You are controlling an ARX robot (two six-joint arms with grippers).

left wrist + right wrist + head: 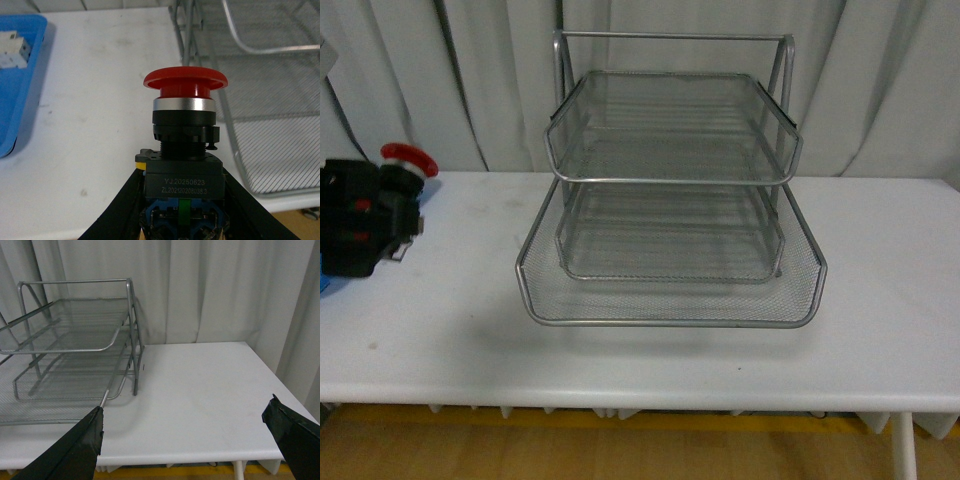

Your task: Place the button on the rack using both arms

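1. The left gripper [382, 205] is at the far left of the front view; it is closed on the button [408, 158] and grips it by its dark blocky body.
2. In the left wrist view the two black fingers [117, 210] press on both sides of the button's [184, 115] body; the left gripper [182, 200] is narrow and squeezes that body tight.
3. The red cap and the silver ring under it stick out past the fingertips, away from the gripper; nothing touches the cap.
4. The button is to the left of the rack [670, 322] and well apart from it; it is not on the rack yet.
5. The button is in the air and does not touch the desk [880, 300].
6. The rack is a big silver wire rack with three shelves; it stands in the middle of the white desk, close to the grey curtain [880, 90] behind it.
7. The right gripper [186, 410] is open wide; its two black fingers [75, 450] are far apart and hold nothing.
8. The right gripper is held back in front of the desk [200, 385], away from the rack.
9. A blue tray [20, 100] lies on the desk [100, 125] on the other side of the button from the rack [280, 150]; a white block [12, 50] lies in it.
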